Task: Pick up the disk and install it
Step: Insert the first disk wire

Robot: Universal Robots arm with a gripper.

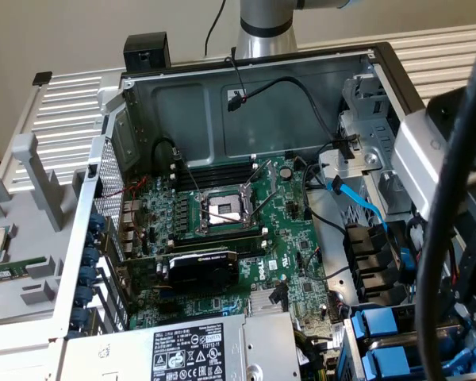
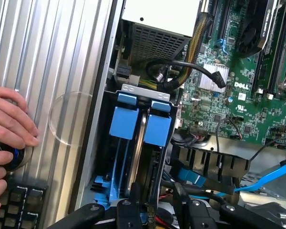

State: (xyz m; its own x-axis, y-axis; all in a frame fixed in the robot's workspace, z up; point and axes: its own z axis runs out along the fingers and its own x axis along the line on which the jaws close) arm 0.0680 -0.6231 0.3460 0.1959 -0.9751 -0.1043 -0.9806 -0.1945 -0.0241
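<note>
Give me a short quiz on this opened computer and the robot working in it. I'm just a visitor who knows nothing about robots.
1. True or false: the graphics card is black.
2. What colour is the flat cable near the circuit board's edge?
3. In the wrist view, the tool hangs over: A) the drive bay with blue tabs, B) the keyboard, C) a fan.
Key: 1 true; 2 blue; 3 A.
</note>
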